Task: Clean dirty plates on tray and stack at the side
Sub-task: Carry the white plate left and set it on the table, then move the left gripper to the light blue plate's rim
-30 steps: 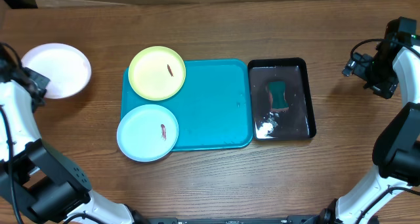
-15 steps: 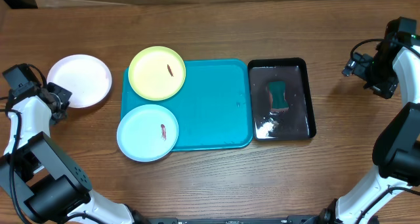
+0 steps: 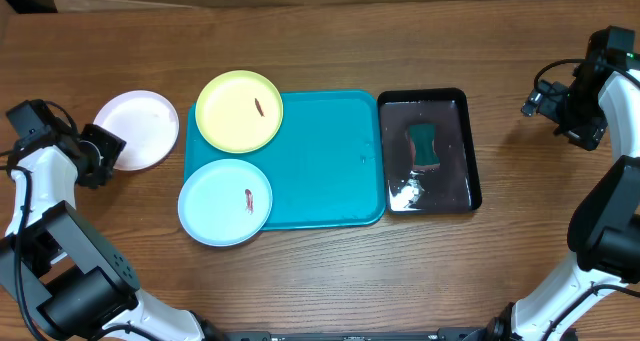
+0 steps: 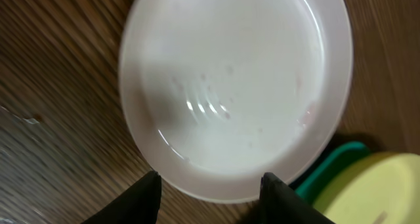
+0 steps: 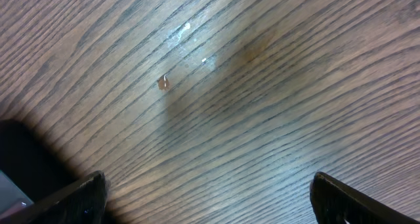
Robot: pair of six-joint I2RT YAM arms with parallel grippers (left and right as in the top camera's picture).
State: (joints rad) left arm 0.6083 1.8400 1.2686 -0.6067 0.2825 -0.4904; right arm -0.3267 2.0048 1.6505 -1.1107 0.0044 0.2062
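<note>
Overhead: white plate [image 3: 137, 131] sits on the table [image 3: 300, 281], just left of the tray [image 3: 330, 161] and off it. Left gripper [image 3: 103, 149] is at its lower-left rim, so the plate lies up-right of the jaws. It's round, no long axis to line up. Yellow plate [image 3: 239, 111] and blue plate [image 3: 225, 202] overlap the tray's left corners, each with a red-brown smear; rest of the tray is bare. Black tray [image 3: 422, 93] looks wet and holds a green sponge [image 3: 423, 144] and white foam [image 3: 403, 193]. Right gripper [image 3: 545, 99] is well off right. Left arm is nearer every plate, right arm nearer the sponge.

Left wrist: jaws part open, white plate's near rim between the tips, not pinched. Plate is wet; faint pink trace near the rim, can't tell if it's residue.

Right wrist: jaws wide, nothing between them, bare wood below.
</note>
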